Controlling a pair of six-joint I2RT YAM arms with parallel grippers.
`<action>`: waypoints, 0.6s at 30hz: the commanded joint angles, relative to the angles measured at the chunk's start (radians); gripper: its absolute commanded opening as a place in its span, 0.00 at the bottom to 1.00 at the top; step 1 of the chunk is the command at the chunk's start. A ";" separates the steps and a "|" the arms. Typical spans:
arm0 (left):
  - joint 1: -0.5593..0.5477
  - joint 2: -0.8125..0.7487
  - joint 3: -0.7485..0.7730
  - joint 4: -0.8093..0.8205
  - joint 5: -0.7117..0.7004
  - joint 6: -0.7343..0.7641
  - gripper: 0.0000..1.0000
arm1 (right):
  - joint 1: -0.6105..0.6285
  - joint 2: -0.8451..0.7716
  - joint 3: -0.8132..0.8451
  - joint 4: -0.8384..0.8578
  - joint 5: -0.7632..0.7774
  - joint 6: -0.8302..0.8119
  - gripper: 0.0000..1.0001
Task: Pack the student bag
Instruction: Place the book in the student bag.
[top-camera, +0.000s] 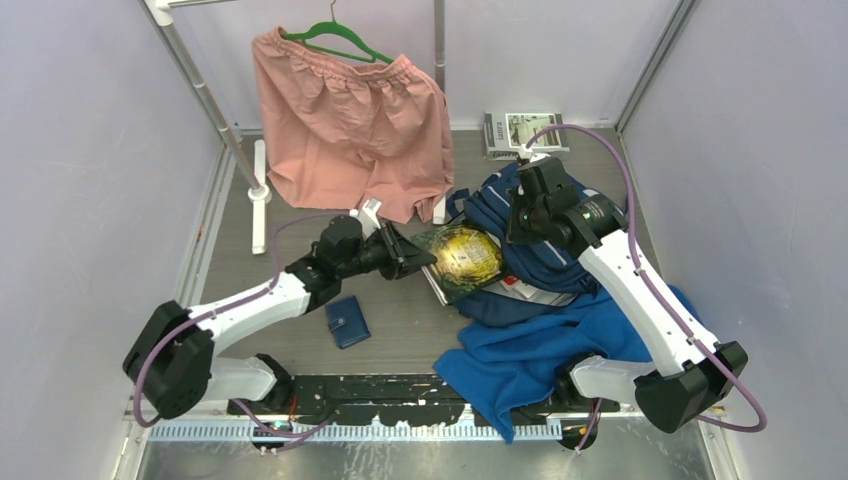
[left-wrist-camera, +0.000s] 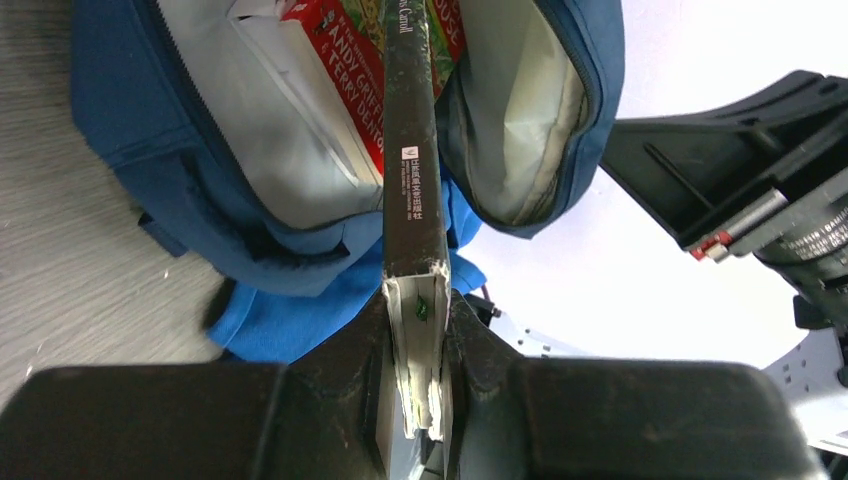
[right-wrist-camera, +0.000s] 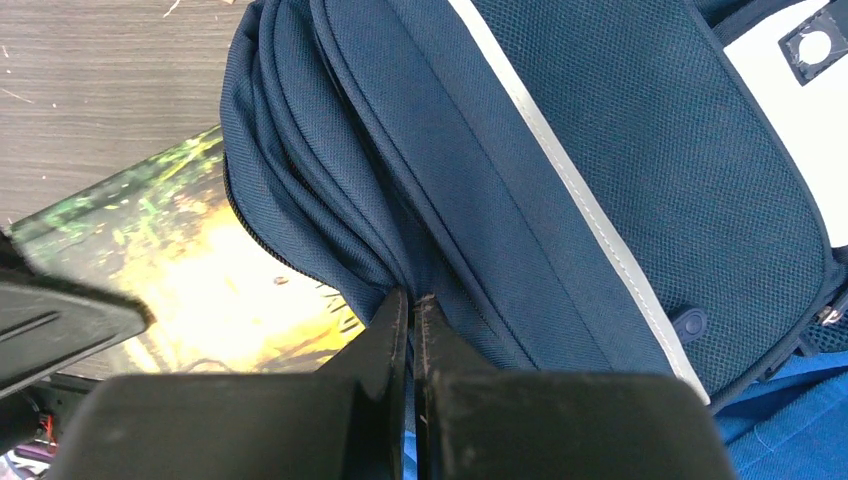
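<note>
We are partway through loading a book. On the grey wood-grain desk (top-camera: 400, 335) the student bag (top-camera: 548, 265), a large navy fabric backpack with thin white stripes, lies on its side right of centre. It rests partly over a crumpled royal-blue soft cloth (top-camera: 520, 365), with its mouth turned toward the left arm.

A thin hardback book with a glossy green-and-gold cover (top-camera: 466, 258) lies roughly flat at that mouth, its far end just inside the zip line. Deeper in, against the pale lining, sits a red-covered paperback (left-wrist-camera: 345, 70).

The left jaws are clamped on the hardback's near edge, held apart only by the book's thickness. The right jaws are pressed fully together on a fold of navy fabric at the rim of the opening, and seem to hold the mouth up.

We judge that the next move is a straight push from the left arm into the bag. The book should stay level so it slides in beside the red one, with the right jaws holding the flap up. Only then should the left jaws let go.
</note>
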 joint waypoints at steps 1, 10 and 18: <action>-0.035 0.081 0.068 0.335 -0.029 -0.092 0.00 | 0.002 -0.049 0.061 0.038 -0.046 0.051 0.01; -0.190 0.406 0.231 0.518 -0.178 -0.071 0.00 | 0.001 -0.057 0.066 0.056 -0.064 0.076 0.01; -0.213 0.716 0.411 0.666 -0.169 -0.152 0.00 | 0.001 -0.070 0.070 0.040 -0.056 0.075 0.01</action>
